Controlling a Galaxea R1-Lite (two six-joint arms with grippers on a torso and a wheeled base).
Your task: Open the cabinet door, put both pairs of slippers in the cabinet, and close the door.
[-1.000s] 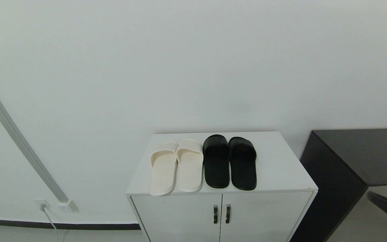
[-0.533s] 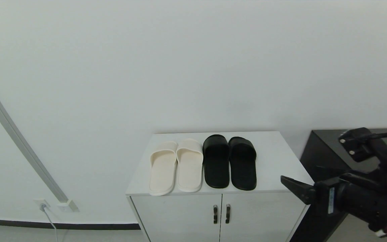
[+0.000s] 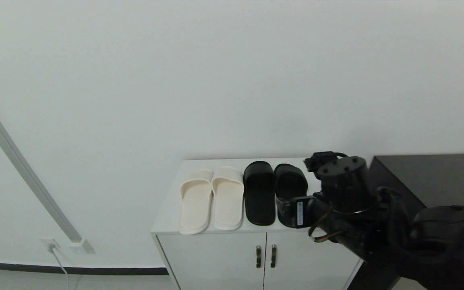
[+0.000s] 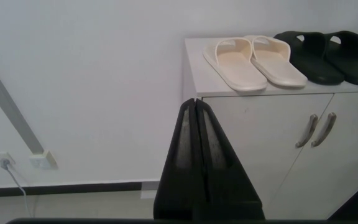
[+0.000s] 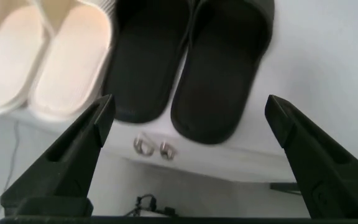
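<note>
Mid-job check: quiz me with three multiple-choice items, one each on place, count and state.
1. Where are the black slippers? A) on the floor B) on the cabinet top, right of the cream slippers C) on the dark table
2. How many slippers in all? A) two B) three C) four
3. The cabinet doors are: A) both shut B) one open C) both open
Answers: 1 B, they lie on the top; 2 C, two cream, two black; 3 A, both sit flush.

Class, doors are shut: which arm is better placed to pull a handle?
Probably right: the right end effector, open, hangs just above the handles; the left end effector is shut, farther off.
</note>
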